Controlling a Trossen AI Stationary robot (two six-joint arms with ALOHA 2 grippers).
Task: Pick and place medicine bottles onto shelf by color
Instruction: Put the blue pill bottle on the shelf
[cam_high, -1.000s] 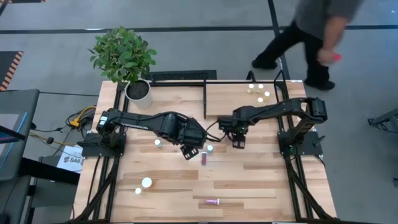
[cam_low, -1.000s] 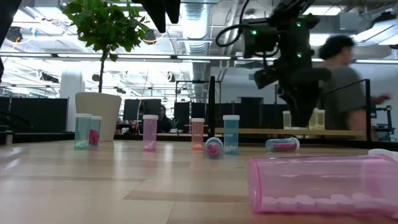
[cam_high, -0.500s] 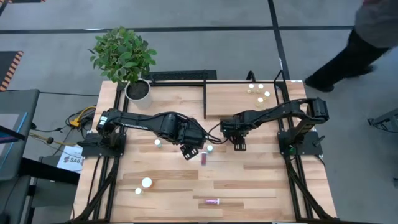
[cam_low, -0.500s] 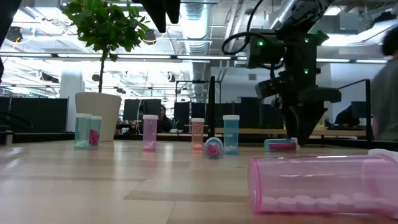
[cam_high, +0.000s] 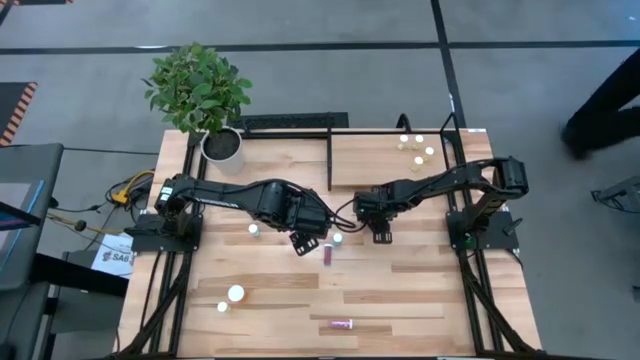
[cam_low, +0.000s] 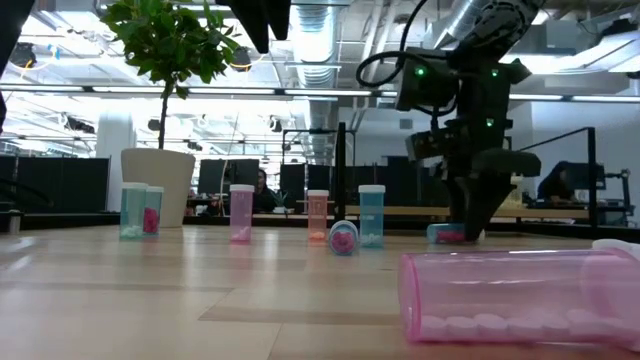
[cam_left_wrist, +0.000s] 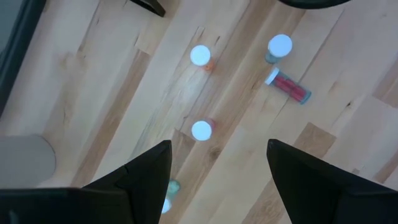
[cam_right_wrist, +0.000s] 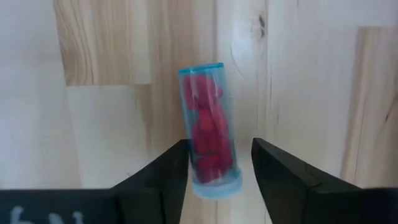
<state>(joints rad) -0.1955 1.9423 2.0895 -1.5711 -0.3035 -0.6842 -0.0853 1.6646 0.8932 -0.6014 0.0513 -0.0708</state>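
Your right tool (cam_right_wrist: 214, 163): fingers apart, straddling a lying red-filled bottle (cam_right_wrist: 208, 132) at mid-counter (cam_high: 420, 290), near the shelf (cam_high: 380, 158); your left tool (cam_left_wrist: 217, 165): fingers wide apart, holding nothing, above the counter.

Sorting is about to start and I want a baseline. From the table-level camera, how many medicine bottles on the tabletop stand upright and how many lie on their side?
Upright bottles: 5
Bottles lying on their side: 3
Total: 8
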